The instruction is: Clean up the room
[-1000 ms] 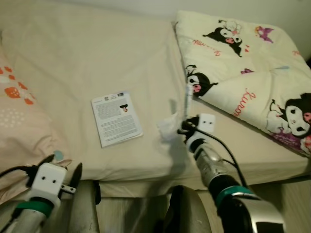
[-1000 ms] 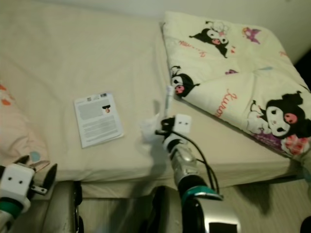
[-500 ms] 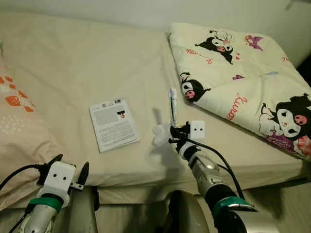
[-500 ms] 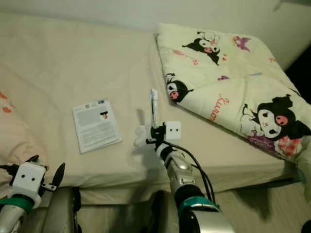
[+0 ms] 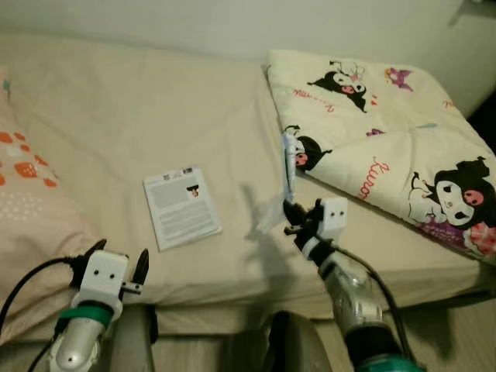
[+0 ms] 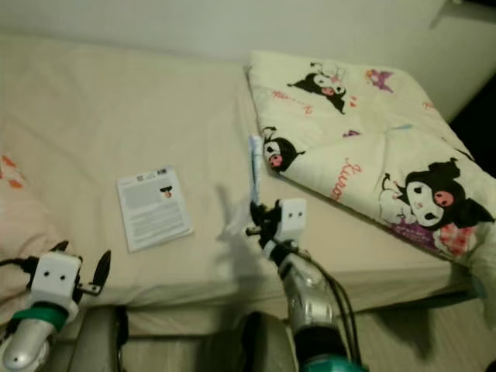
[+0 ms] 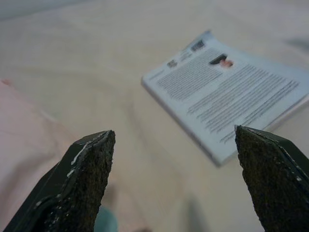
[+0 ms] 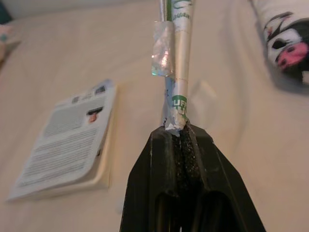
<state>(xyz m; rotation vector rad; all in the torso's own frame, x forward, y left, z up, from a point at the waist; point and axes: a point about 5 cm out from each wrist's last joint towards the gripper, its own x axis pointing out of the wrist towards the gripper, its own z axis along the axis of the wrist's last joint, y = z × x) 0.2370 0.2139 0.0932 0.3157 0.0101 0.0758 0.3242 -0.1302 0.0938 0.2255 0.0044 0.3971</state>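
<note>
the right gripper was raised above the front part of the bed, its fingers pressed together on the lower end of a crumpled silver wrapper with green print, which stood upright from the pinch. a white printed leaflet lay flat on the beige sheet, well to the robot's left of the wrapper. the left gripper hung at the bed's front edge, fingers spread apart and holding nothing. a cartoon-print quilt lay folded on the right.
</note>
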